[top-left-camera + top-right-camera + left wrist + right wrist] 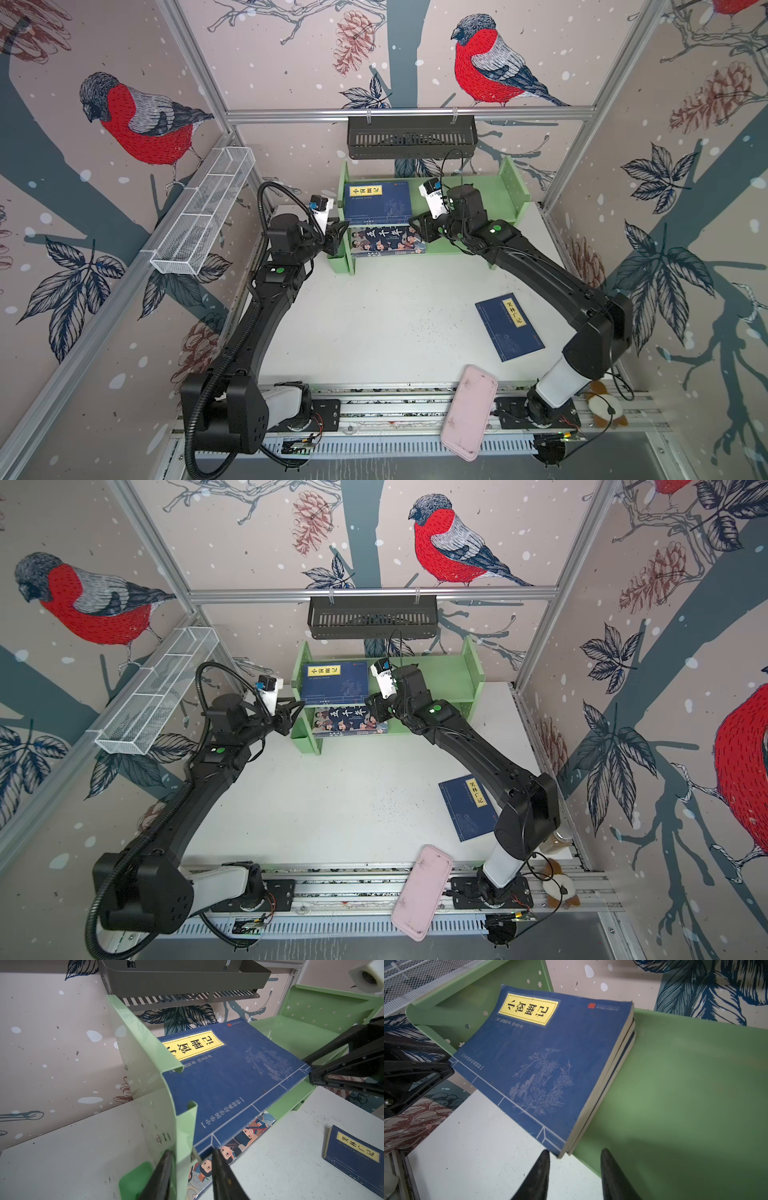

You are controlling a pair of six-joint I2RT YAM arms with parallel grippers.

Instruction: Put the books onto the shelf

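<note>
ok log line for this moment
left gripper: straddling shelf side | right gripper: open, at book stack | loose book: on table

Four navy books: a navy stack [542, 1059] of three, going by the page edges, plus one loose navy book [509, 326]. One cartoon book [386, 243]. One green shelf [513, 187]. One black basket [411, 137]. One wire basket [203, 212]. One pink case [469, 411]. One plush toy [604, 409]. Two robot arms: left arm [249, 332], right arm [552, 278].

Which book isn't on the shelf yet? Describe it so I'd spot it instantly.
Start at the white table and find the pink case at its front edge. Beyond it, toward the green shelf, a thin navy book with a yellow title label lies flat. It is the only book on the tabletop; the others lie on the shelf.
</note>
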